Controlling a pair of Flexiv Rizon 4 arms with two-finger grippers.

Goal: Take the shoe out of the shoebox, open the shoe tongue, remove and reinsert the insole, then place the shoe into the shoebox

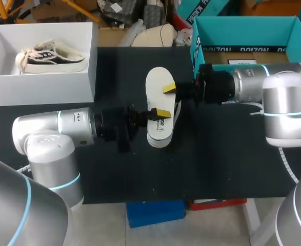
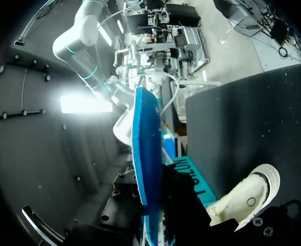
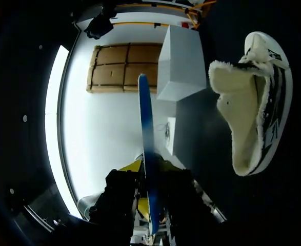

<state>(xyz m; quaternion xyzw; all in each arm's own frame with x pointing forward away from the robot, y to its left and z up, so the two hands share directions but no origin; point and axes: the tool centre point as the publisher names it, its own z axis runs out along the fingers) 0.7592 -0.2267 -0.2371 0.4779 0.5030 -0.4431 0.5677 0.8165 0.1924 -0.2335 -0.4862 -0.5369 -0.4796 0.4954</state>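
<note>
A white insole [image 1: 158, 84] with a blue underside hangs flat above the black table [image 1: 227, 164], held from both sides. My left gripper [image 1: 161, 113] is shut on its near edge, and my right gripper [image 1: 169, 89] is shut on its far right edge. Both wrist views show the insole edge-on as a thin blue blade [image 2: 140, 154] [image 3: 146, 143] between that gripper's fingers [image 2: 153, 215] [image 3: 150, 174]. The fleece-lined shoe [image 1: 162, 132] lies on the table, partly hidden under the insole. It also shows beside the insole in the right wrist view [image 3: 253, 102] and in the left wrist view [image 2: 247, 195].
A white shoebox [image 1: 42, 82] stands at the back left with a second shoe [image 1: 50, 56] inside. A teal box [image 1: 247, 31] stands at the back right, behind my right arm. Bare black table lies in front of both arms.
</note>
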